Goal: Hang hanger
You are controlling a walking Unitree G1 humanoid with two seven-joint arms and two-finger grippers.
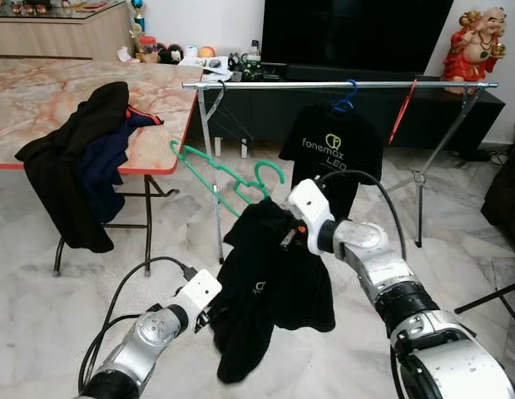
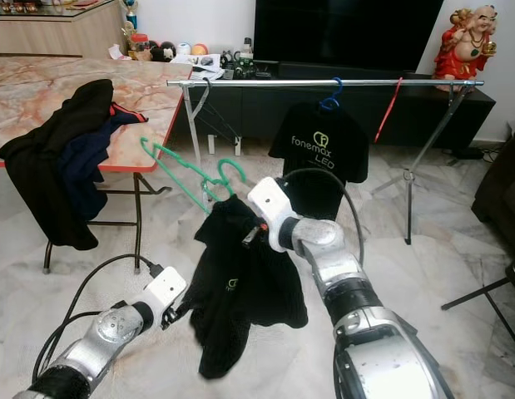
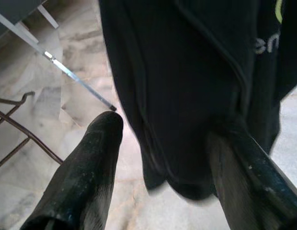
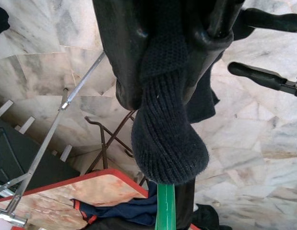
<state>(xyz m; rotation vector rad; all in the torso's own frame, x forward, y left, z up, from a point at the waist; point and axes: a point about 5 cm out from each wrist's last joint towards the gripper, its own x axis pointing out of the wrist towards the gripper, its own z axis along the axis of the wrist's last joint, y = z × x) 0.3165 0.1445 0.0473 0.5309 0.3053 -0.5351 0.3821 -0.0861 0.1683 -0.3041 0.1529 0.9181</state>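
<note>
A green hanger (image 1: 228, 176) sticks up and to the left out of a black garment (image 1: 274, 283) that hangs in mid-air in front of the clothes rail (image 1: 340, 85). My right gripper (image 1: 284, 237) is shut on the garment's knitted collar (image 4: 167, 139), with the green hanger (image 4: 165, 206) poking out beyond it. My left gripper (image 1: 209, 320) is low at the garment's lower left edge. It is open, and the dark cloth (image 3: 186, 72) hangs just past its spread fingers (image 3: 90, 163), brushing one of them.
On the rail hang a black printed T-shirt (image 1: 332, 150) on a blue hanger and an empty red hanger (image 1: 402, 112). A marble-top folding table (image 1: 41, 91) with draped dark clothes (image 1: 74, 166) stands at the left. A TV cabinet and a red statue (image 1: 477, 41) are behind.
</note>
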